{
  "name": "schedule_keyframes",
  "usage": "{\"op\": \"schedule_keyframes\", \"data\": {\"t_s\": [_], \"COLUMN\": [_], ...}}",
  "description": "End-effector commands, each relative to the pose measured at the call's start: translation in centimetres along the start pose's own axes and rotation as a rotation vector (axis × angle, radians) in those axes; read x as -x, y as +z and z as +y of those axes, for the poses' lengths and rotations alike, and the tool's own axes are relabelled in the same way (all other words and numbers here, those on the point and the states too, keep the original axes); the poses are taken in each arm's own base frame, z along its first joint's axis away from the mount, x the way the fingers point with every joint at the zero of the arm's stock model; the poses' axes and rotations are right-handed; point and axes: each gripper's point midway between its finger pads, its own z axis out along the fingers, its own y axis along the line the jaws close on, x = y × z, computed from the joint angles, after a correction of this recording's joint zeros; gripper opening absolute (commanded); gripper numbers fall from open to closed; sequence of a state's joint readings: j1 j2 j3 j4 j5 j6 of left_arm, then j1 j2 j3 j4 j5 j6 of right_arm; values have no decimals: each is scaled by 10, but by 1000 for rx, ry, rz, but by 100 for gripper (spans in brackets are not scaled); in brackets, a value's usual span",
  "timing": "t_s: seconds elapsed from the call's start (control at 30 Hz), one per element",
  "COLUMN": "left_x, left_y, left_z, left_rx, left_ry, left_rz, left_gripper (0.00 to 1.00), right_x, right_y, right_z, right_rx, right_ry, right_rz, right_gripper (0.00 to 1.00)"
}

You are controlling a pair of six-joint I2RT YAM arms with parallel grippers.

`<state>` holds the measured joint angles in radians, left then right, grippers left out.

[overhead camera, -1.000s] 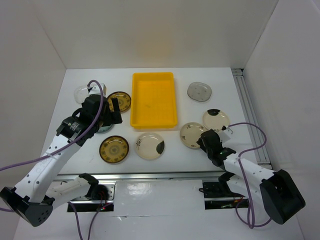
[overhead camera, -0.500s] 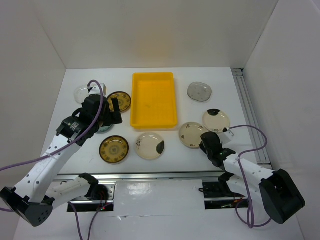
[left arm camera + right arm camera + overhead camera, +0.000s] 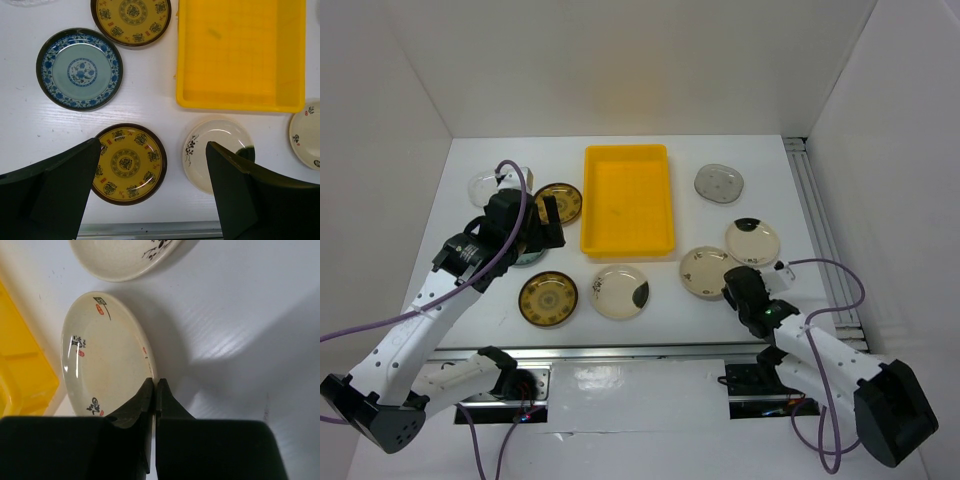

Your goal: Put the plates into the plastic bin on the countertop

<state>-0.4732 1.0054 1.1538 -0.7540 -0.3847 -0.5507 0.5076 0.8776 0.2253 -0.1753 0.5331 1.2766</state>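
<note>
The yellow plastic bin [image 3: 628, 198] sits at the middle back of the white countertop [image 3: 660, 315]. Round it lie the plates: a clear one [image 3: 483, 185], two gold-brown ones [image 3: 560, 202] [image 3: 548, 298], a cream one with a black patch [image 3: 620, 291], another such one [image 3: 752, 240] and a grey one [image 3: 719, 183]. My right gripper [image 3: 155, 384] is shut on the near rim of a cream plate with red and black marks [image 3: 107, 355] [image 3: 705, 270]. My left gripper [image 3: 154, 145] hangs open above the front gold plate [image 3: 129, 163], holding nothing. A blue patterned plate [image 3: 80, 68] lies further back.
White walls close in the countertop on three sides. A metal rail [image 3: 825, 240] runs along the right edge and another [image 3: 620, 350] along the front edge. The bin [image 3: 241, 55] holds nothing.
My right gripper has closed from half open onto the cream plate's rim, and its arm has shifted slightly. The left arm has not moved.
</note>
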Motion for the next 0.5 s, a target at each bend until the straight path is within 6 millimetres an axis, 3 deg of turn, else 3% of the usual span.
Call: {"op": "schedule_keyframes", "data": {"t_s": [0.0, 0.27, 0.47], "left_x": [8, 8, -5], "left_y": [-1, -3, 1], "left_z": [-6, -22, -42], "left_rx": [-33, -124, -236], "left_ry": [1, 24, 77], "left_rz": [-33, -21, 34], "left_gripper": [100, 100, 100], "right_x": [19, 58, 61], "right_y": [-13, -48, -75], "right_z": [-12, 37, 81], "right_rx": [-79, 37, 194], "right_ry": [-3, 6, -79], "right_rz": [-75, -164, -146], "right_gripper": [0, 0, 0]}}
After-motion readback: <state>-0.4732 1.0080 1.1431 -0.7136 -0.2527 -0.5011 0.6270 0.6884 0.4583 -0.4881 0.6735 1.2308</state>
